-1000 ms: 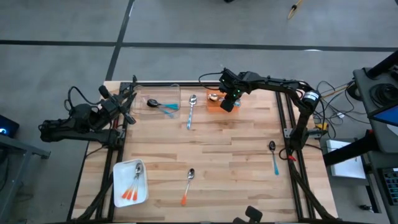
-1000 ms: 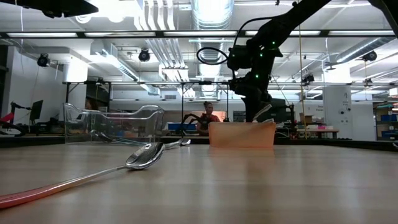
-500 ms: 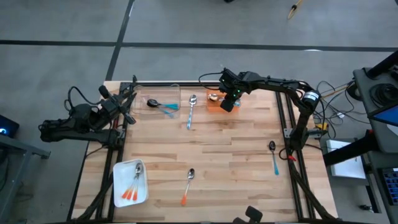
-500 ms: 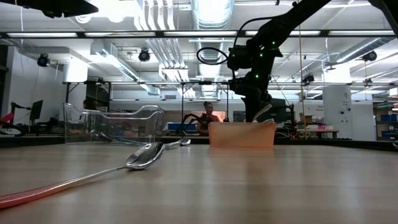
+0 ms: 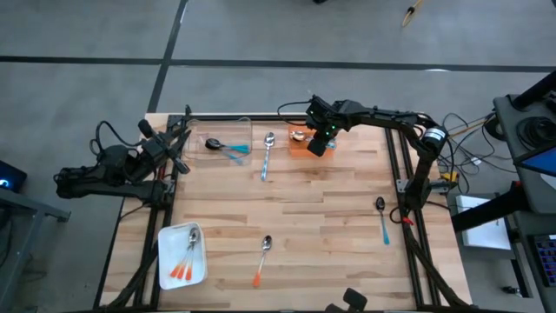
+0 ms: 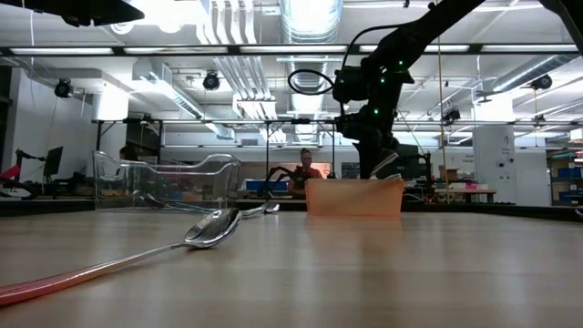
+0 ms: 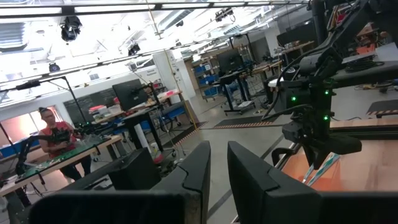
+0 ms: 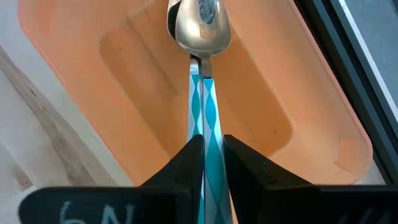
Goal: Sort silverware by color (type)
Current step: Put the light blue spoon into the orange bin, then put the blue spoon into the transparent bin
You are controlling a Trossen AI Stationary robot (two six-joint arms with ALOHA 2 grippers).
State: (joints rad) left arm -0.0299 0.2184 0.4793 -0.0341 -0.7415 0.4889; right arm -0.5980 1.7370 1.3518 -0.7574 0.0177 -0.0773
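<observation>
My right gripper point(image 8: 211, 140) hangs over the orange container point(image 5: 301, 143) at the table's far edge, shut on a spoon point(image 8: 200, 37) with a silver bowl and a light-blue handle. My left gripper point(image 7: 217, 177) waits shut and empty off the table's left edge point(image 5: 178, 143). Loose on the table lie a silver spoon with a light-blue handle point(image 5: 267, 155), an orange-handled one point(image 5: 262, 259) and a dark one with a teal handle point(image 5: 382, 217). Another dark spoon point(image 5: 224, 147) lies in the clear container point(image 5: 243, 126). My right gripper pinches the spoon's light-blue handle point(image 8: 208, 121) between its two fingers, which come steeply from above and lie along the handle. The spoon points away from the fingers, bowl end point(image 8: 200, 25) foremost, down into the orange container. Whether the bowl touches the container I cannot tell.
A white tray point(image 5: 165, 248) with orange-handled spoons sits at the near left corner. In the low view the orange-handled spoon point(image 6: 211, 230) lies close in front, with the clear container point(image 6: 168, 182) and the orange container point(image 6: 355, 196) behind. People sit beyond the table.
</observation>
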